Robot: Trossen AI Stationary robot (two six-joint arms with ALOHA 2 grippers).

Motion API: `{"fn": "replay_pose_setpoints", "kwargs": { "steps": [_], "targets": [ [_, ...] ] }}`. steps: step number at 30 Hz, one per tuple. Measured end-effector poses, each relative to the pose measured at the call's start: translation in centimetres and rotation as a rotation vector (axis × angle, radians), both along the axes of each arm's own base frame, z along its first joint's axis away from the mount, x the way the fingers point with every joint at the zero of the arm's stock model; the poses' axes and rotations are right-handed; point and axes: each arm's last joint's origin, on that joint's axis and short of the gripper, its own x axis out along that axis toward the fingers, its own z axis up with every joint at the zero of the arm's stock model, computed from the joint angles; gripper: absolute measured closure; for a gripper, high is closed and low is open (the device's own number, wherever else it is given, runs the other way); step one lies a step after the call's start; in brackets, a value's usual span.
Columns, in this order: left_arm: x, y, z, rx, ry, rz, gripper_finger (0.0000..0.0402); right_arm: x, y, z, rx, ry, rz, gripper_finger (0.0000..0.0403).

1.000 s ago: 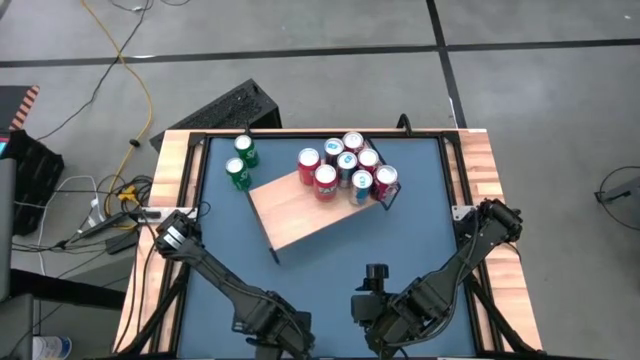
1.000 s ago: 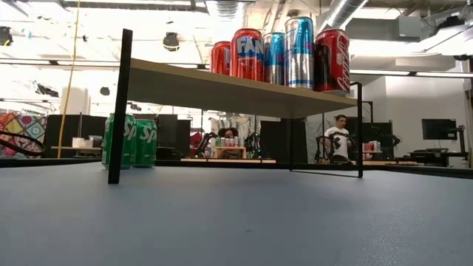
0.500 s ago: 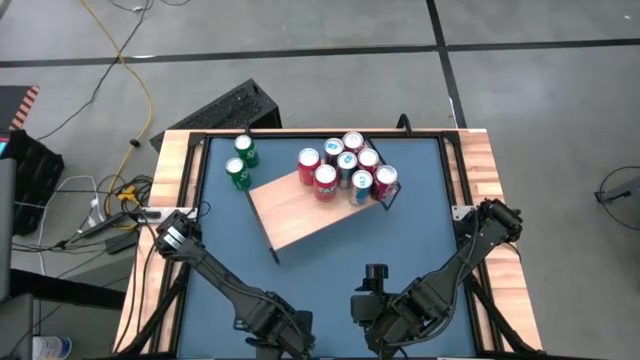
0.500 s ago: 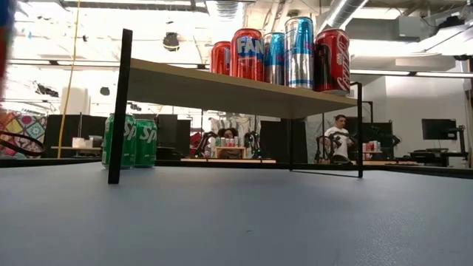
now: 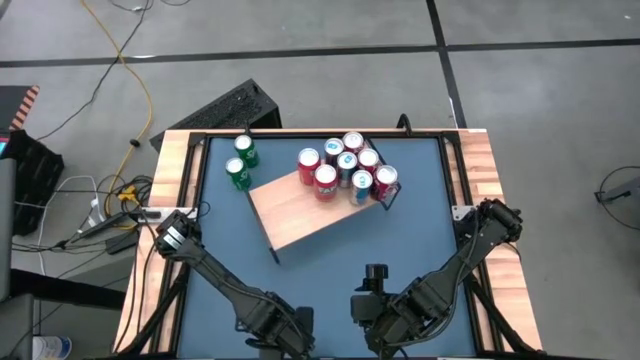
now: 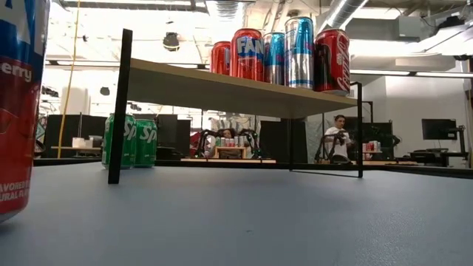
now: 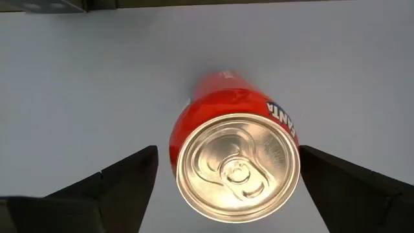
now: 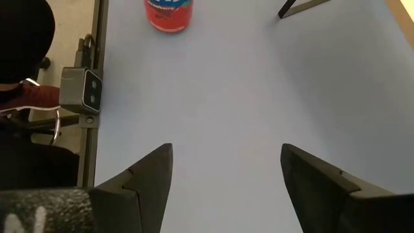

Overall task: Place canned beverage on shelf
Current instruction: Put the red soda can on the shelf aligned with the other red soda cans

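A red-and-blue Fanta can (image 7: 234, 155) stands upright on the blue tabletop near its front edge. It fills the left edge of the low view (image 6: 18, 111). My left gripper (image 7: 226, 162) hangs over it, pointing down and open, with a finger on either side of the can. In the high view the left hand (image 5: 272, 325) hides the can. The shelf (image 5: 300, 215) stands mid-table with several cans (image 5: 345, 170) on its far right end. My right gripper (image 8: 226, 155) waits open at the front right.
Two green cans (image 5: 240, 165) stand on the tabletop beyond the shelf's far left corner, also seen under the board (image 6: 129, 140). The shelf's near left part is bare wood (image 6: 185, 85). People sit in the room beyond the table.
The Fanta can has come into the low view at its left edge. It was absent a second ago, a blurred sliver half a second ago, and now stands on the tabletop. My left gripper has shifted slightly and opened a little further; my right arm has kept still.
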Motion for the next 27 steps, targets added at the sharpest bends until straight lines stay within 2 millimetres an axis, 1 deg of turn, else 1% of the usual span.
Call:
{"fn": "replay_pose_setpoints", "kwargs": {
  "steps": [4, 8, 10, 13, 17, 19, 22, 24, 27],
  "targets": [
    [-0.2, -0.1, 0.0, 0.028, -0.013, 0.021, 0.0031, 0.0, 0.0, 0.0, 0.003, -0.003, 0.0, 0.0129],
    [-0.9, -0.7, 0.0, 0.159, -0.093, -0.013, 0.0034, 0.1, 0.1, 0.0, 0.005, -0.007, 0.002, 0.0129],
    [-1.2, -1.0, 0.3, 0.214, -0.133, 0.002, 0.0037, 0.2, 0.1, 0.1, -0.004, -0.012, 0.024, 0.0129],
    [-1.7, -1.3, 1.3, 0.239, -0.186, 0.126, 0.004, 0.4, 0.1, 0.5, -0.015, -0.039, 0.078, 0.0129],
    [-2.3, -2.0, 2.6, 0.248, -0.275, 0.252, 0.004, 1.3, -0.3, 1.8, -0.015, -0.093, 0.138, 0.0129],
    [-2.6, -2.4, 3.0, 0.264, -0.342, 0.305, 0.004, 1.9, -0.5, 2.2, 0.006, -0.125, 0.166, 0.0129],
    [-3.2, -3.0, 3.7, 0.299, -0.472, 0.428, 0.004, 2.8, -0.3, 2.7, 0.014, -0.19, 0.268, 0.0129],
    [-3.9, -3.4, 4.3, 0.304, -0.531, 0.479, 0.004, 3.4, 0.0, 2.8, -0.01, -0.256, 0.341, 0.0129],
    [-5.4, -4.2, 5.6, 0.291, -0.592, 0.554, 0.0041, 4.1, 0.2, 2.7, -0.019, -0.321, 0.44, 0.0129]
  ]
}}
